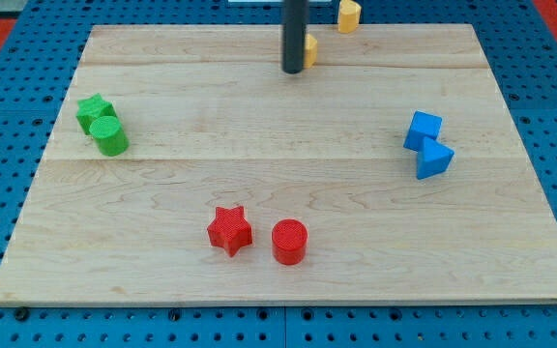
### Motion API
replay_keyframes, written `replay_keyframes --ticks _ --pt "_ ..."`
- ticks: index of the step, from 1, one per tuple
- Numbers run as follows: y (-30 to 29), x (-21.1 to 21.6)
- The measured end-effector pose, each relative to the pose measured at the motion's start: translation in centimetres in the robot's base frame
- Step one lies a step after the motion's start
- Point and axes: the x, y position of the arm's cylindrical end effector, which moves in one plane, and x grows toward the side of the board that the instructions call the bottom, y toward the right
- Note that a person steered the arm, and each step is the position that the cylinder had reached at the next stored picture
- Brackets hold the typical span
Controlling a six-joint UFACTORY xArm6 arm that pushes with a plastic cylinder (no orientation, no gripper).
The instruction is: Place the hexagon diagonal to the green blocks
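My tip [292, 71] rests on the board near the view's top centre. It is right beside a yellow block [310, 48], which the rod partly hides, so I cannot make out its shape. A second yellow block [349, 14], with a rounded outline, sits just beyond the board's top edge. The green star [94, 109] and the green cylinder [110, 136] touch each other at the view's left, far from my tip.
A blue cube [423, 129] and a blue triangular block [435, 159] sit together at the view's right. A red star [229, 230] and a red cylinder [289, 242] sit side by side near the bottom centre. The wooden board [278, 290] lies on a blue pegboard.
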Motion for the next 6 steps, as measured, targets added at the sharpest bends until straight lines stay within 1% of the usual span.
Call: replay_keyframes --ticks 1,2,3,4,5,6 --pt "5.6 1.8" --pt "11.7 0.6" --pt "7.8 -2.7" --pt "0.3 -5.4" --pt "-2.5 -5.1" --pt "4.1 -0.3"
